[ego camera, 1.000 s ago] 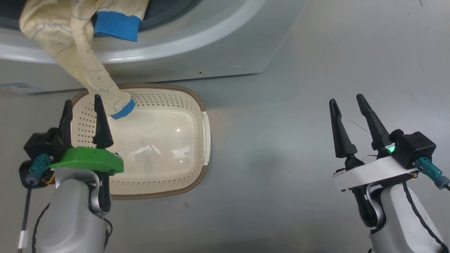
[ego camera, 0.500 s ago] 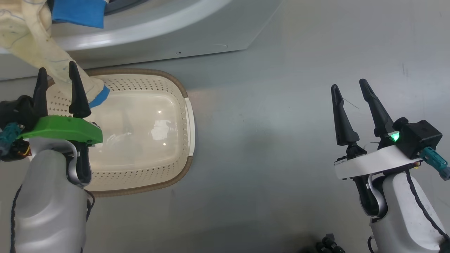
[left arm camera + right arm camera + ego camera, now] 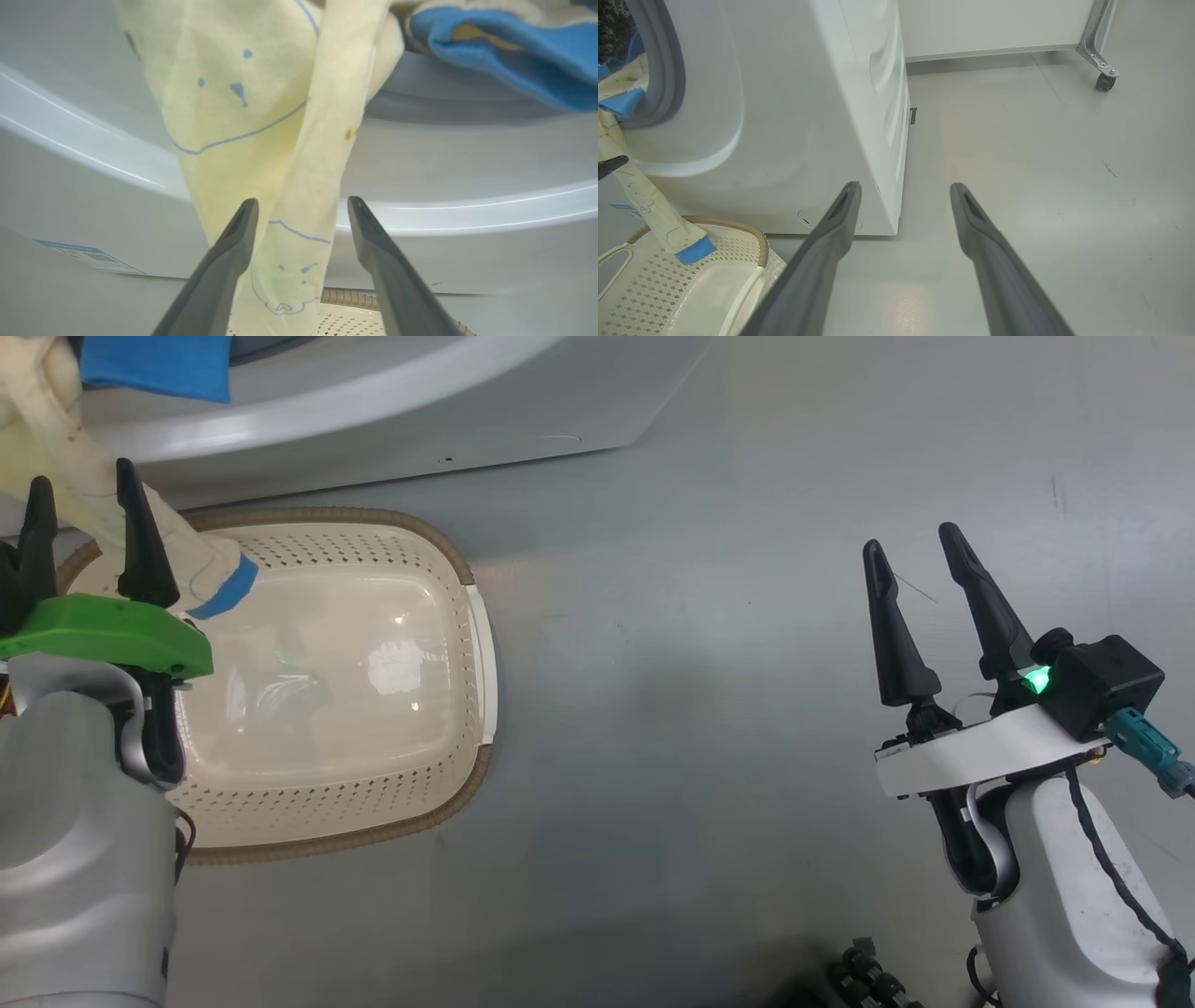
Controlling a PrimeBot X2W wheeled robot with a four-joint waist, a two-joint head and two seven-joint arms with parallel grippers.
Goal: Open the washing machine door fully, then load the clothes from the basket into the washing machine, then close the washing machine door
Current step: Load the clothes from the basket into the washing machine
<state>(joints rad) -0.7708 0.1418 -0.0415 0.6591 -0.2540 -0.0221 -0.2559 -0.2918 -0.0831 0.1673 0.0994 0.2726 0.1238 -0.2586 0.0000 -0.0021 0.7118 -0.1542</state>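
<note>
The cream basket (image 3: 471,644) lies on the floor before the white washing machine (image 3: 392,420). Pale yellow clothes (image 3: 243,107) with blue bear lines hang out of the drum opening. One sleeve drops into the basket and ends in a blue cuff (image 3: 222,590). My left gripper (image 3: 82,478) is open, and that sleeve (image 3: 299,224) hangs in the gap just beyond its fingers, untouched. My right gripper (image 3: 908,541) is open and empty over bare floor to the right. The grey gasket (image 3: 668,70) shows at the drum mouth. The washing machine door is out of view.
A blue label sticker (image 3: 88,256) sits low on the washer front. Another blue cuff (image 3: 154,369) lies over the opening's lip. Grey floor spreads right of the washer, where a metal leg with a caster (image 3: 1104,81) stands near the far wall.
The camera has turned, shifting the whole head view left and up. My left gripper has moved forward toward the washer, up alongside the hanging sleeve. The right gripper has held its pose.
</note>
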